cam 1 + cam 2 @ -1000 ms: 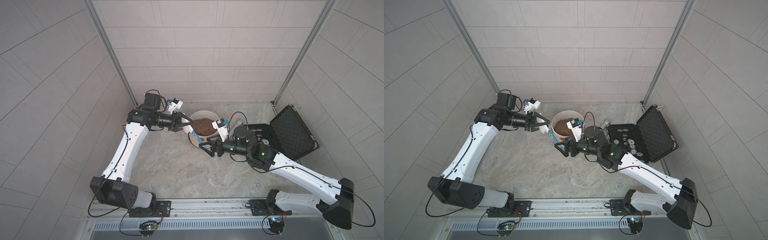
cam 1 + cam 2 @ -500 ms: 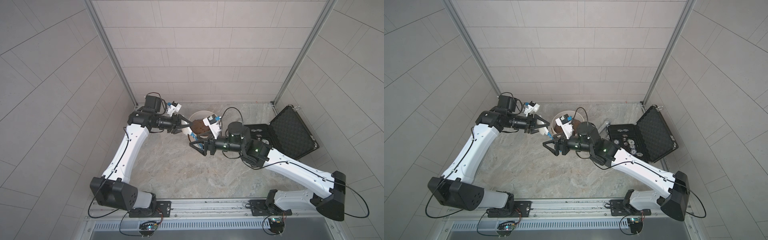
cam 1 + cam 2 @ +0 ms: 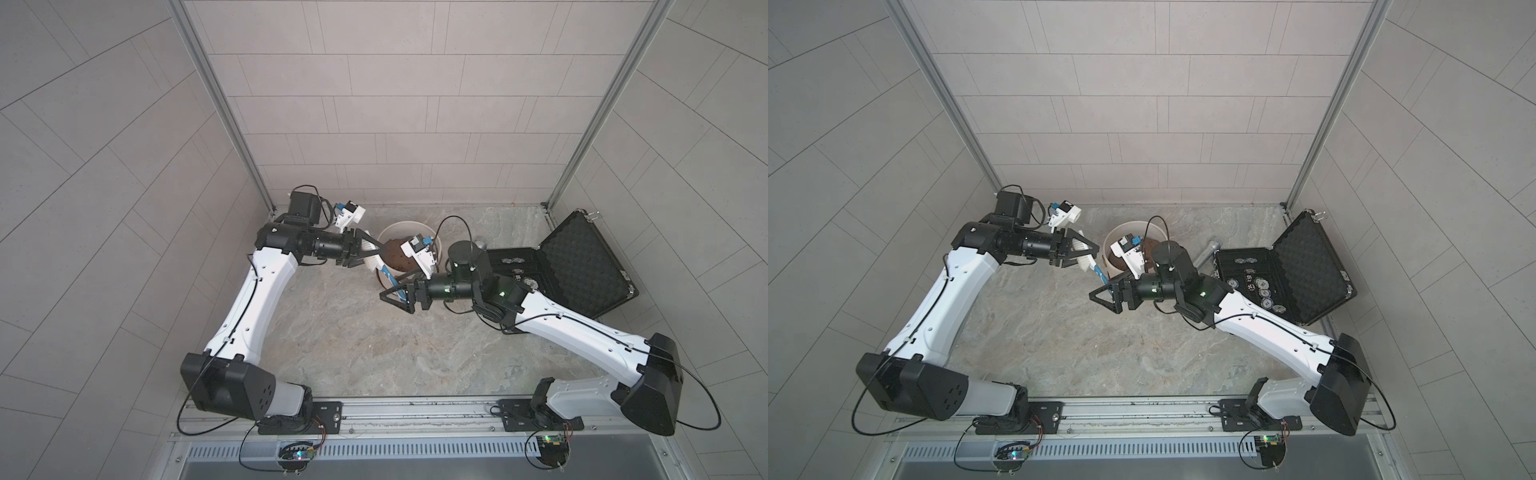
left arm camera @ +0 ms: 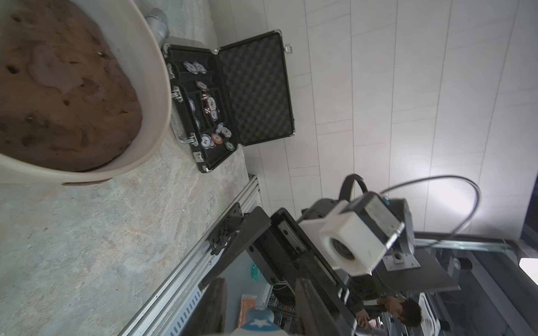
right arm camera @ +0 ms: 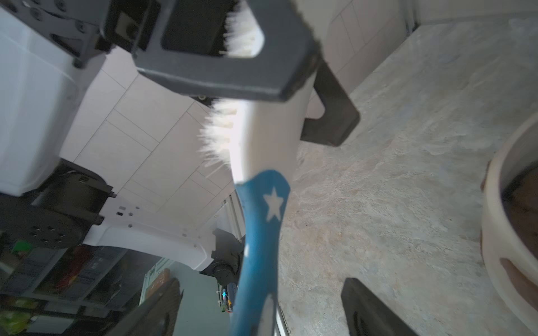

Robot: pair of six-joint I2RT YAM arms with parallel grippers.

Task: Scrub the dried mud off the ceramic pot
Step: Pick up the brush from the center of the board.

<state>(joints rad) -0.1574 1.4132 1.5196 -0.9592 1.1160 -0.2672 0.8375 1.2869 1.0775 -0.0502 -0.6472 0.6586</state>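
While the left hand is clamped on the white bristle head of the scrub brush, the right hand sits spread wide around the blue handle, gripping nothing. The right wrist view shows a gap between the handle and each of its fingers. There's a white star on the handle just below the head.

The brush hangs in the air above the bench. Its head is up at the left hand and the handle slants down to the right hand. The bristles are on the side turned away from the pot.

The ceramic pot stands upright on the bench just behind the brush, between the two arms and toward the back wall. It has a cream wall and a thick rim. A lumpy brown soil mound sits inside.

The dried mud shows as reddish-brown patches on the pot's outer wall, blurred at the edge of the right wrist view. The brush is apart from the pot there. In both top views the right arm's wrist camera covers part of the pot, and I can't pick the patches out.

Past the pot on the right arm's side there's a grey metal cylinder on the bench. Next to it is an open black foam-lined case with poker chips in its tray and its lid propped back.
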